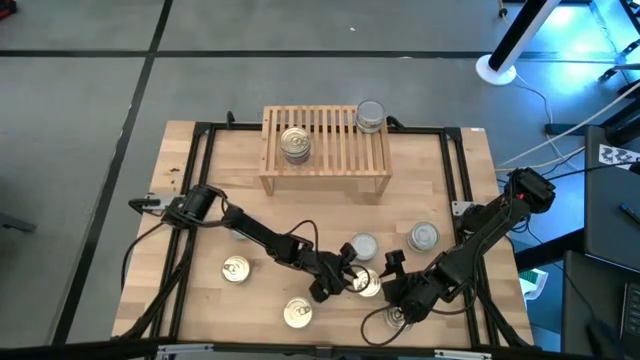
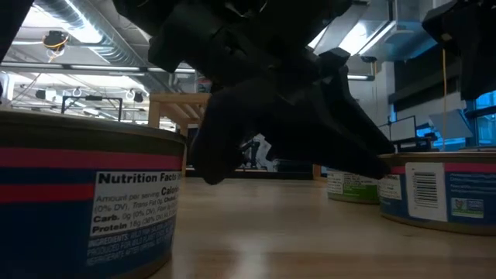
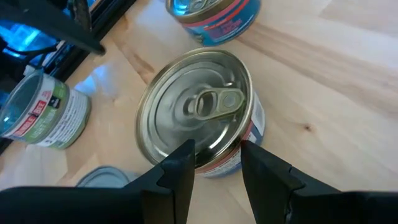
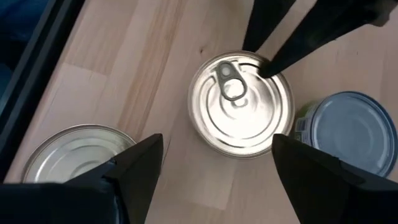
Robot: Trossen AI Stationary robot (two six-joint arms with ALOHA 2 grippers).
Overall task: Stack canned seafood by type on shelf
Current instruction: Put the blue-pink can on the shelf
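Gold-lidded tin (image 3: 198, 112) sits upright on the worktop well in front of the shelf (image 1: 326, 148), its rim pinched between the fingers of the left hand (image 3: 214, 163), the nearer one, while the right hand (image 4: 214, 163) hovers just above it, fingers spread wide and empty.
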